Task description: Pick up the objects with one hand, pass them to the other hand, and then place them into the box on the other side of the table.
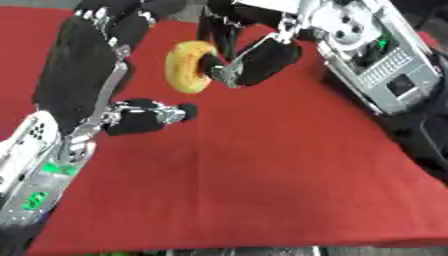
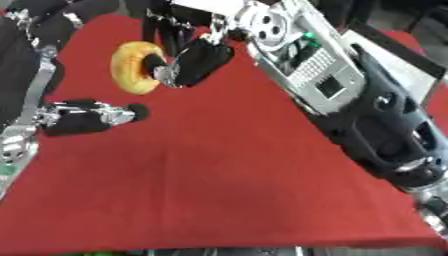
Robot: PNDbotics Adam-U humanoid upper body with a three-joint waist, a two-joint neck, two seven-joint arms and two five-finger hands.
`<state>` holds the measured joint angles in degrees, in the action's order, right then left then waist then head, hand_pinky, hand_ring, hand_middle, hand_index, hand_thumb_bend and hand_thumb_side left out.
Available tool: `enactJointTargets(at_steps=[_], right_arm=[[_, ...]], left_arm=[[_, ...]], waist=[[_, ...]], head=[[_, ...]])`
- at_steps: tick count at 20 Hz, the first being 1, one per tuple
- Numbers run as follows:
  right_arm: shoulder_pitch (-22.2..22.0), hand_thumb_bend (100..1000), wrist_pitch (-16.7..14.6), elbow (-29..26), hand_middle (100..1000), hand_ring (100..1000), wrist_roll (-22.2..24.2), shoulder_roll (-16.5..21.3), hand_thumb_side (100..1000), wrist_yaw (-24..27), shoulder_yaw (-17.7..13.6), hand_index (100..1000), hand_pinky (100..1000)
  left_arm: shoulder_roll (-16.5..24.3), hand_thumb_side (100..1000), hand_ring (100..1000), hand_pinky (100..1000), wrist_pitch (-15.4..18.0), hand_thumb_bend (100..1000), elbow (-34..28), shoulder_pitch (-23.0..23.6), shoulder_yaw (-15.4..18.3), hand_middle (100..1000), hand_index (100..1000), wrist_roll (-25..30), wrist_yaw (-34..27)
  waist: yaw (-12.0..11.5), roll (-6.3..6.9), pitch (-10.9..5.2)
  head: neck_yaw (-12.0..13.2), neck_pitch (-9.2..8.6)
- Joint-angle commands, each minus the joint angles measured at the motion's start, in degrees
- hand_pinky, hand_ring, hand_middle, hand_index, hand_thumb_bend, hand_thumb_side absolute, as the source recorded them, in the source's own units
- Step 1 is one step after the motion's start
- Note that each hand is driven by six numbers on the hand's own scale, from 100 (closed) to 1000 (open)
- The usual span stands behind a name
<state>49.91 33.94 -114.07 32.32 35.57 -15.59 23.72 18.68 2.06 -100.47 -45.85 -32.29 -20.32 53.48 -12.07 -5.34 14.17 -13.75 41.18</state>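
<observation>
A red cloth [image 1: 262, 190] covers the worktop. Above it, toward the far side, a yellow round fruit, like an apple, is held upright in the air, pinched by the curled fingers [image 1: 229, 70] of the right hand [image 1: 258, 57]. The left hand [image 1: 96, 65] is just beside the fruit, with its fingers spread and its thumb [image 1: 149, 117] pointing right, not touching the fruit.

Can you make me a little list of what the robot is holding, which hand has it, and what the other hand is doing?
held thing: yellow round fruit, like an apple, up off the table
holding hand: right hand, fingers pinching the fruit
other hand: left hand, close beside the ring, thumb sticking out, not gripping it
surface: red cloth
box: partly in sight behind the right forearm
</observation>
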Motion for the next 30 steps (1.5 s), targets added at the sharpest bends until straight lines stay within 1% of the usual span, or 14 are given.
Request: enactJointTargets(at_steps=[1,5,7,10,12,14,17,19,22,24,27,30], right_arm=[[0.85,100,0.88,-0.53,367,461,0.16,1.14,100,0.3,-0.99,436,634],[0.62,100,1.13,-0.53,368,460,-0.3,1.17,100,0.38,-1.03,436,633],[0.52,100,1.34,-0.53,368,459,-0.73,1.24,100,0.41,-1.35,436,632],[0.02,100,1.81,-0.53,369,456,-1.8,1.65,100,0.33,-2.24,435,631],[-0.96,100,2.27,-0.53,370,454,-3.1,2.38,100,0.27,-2.99,434,630],[-2.29,100,2.88,-0.53,372,451,-5.02,3.4,100,0.3,-3.79,433,629],[-5.05,100,4.57,-0.53,374,447,-9.09,5.62,100,0.42,-5.44,432,628],[-7.16,100,6.11,-0.53,375,445,-12.35,7.27,100,0.85,-6.84,431,628],[-10.4,100,8.05,-0.53,378,445,-17.21,9.65,100,2.41,-9.16,430,628],[-12.72,100,9.35,-0.53,378,445,-20.32,11.39,100,3.75,-10.7,430,628],[-16.17,100,11.3,-0.53,380,443,-24.98,13.79,100,6.45,-12.83,428,626],[-18.55,100,12.93,-0.53,382,440,-29.53,15.42,100,9.37,-14.68,427,624]], left_arm=[[0.17,184,765,755,-0.06,981,-0.7,-0.59,0.5,719,821,-0.69,-0.63],[0.26,194,762,752,-0.09,970,-0.6,-0.44,0.47,715,817,-1.1,-1.0],[0.44,223,754,745,-0.08,944,-0.62,-0.25,0.48,706,809,-1.3,-1.49],[1.83,291,733,729,-0.42,873,-1.21,0.84,0.66,682,777,-1.8,-4.03],[4.08,332,707,716,-1.2,824,-2.25,2.42,1.33,653,757,-2.2,-7.08],[6.9,356,687,708,-2.44,803,-3.92,4.27,2.58,642,744,-2.7,-10.35],[11.35,385,678,702,-4.98,750,-6.75,7.66,5.07,657,736,-2.72,-14.87],[13.64,396,669,702,-6.51,704,-8.82,9.93,6.97,653,730,-1.96,-18.33],[15.97,405,668,703,-8.29,650,-12.09,12.91,10.06,650,726,-1.7,-23.84],[16.73,406,670,705,-8.88,643,-13.6,14.24,11.98,651,725,-2.17,-26.98],[16.87,400,667,709,-8.56,628,-14.06,15.33,14.72,645,719,-4.77,-30.52],[16.77,399,666,710,-8.17,625,-14.11,15.63,16.15,642,717,-6.6,-32.41]], waist=[[-0.01,0.33,-1.24],[0.03,0.32,-1.19],[0.04,0.38,-1.17],[0.08,0.55,-1.11],[0.01,0.77,-0.97],[-0.11,1.05,-0.78],[-0.32,1.53,-0.35],[-0.46,1.75,-0.07],[-0.56,1.94,0.3],[-0.67,2.03,0.53],[-0.79,2.22,0.96],[-0.96,2.46,1.29]], head=[[-0.13,-0.54],[-0.16,-0.51],[-0.23,-0.53],[-0.7,-0.6],[-2.12,-0.73],[-3.94,-0.94],[-6.11,-1.54],[-6.81,-1.95],[-7.28,-2.56],[-7.56,-3.1],[-7.93,-4.37],[-8.31,-5.32]])
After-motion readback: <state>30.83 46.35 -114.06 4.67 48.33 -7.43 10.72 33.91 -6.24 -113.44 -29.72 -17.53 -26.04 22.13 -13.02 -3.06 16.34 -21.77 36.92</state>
